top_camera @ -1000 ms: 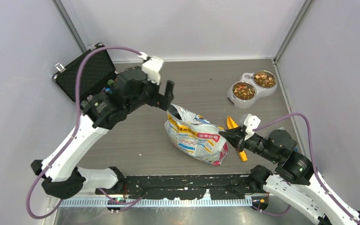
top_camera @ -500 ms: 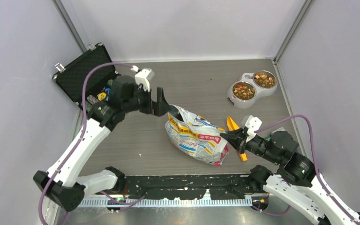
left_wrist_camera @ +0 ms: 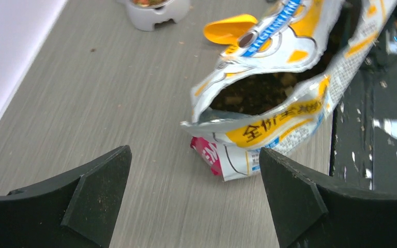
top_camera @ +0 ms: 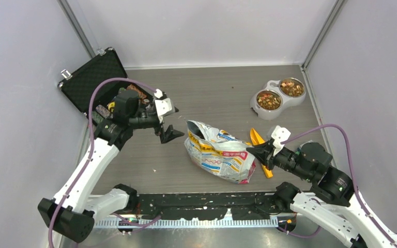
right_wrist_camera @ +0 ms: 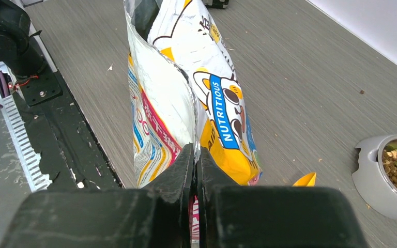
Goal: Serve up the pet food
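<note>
Right hand [top_camera: 252, 150] pinches the bag [top_camera: 217, 155] mid-desk; left hand [top_camera: 170, 123] gapes beside its mouth, kibble [left_wrist_camera: 258, 93] inside.

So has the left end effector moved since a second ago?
Yes. The left end effector has moved lower and toward the front of the table, still beside the bag, jaws open and holding nothing.

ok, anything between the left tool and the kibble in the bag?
Nothing visible. The open left tool faces the bag's torn mouth across the table, and the kibble shows inside the opening. The right tool is shut on the bag's other end, off that path.
</note>
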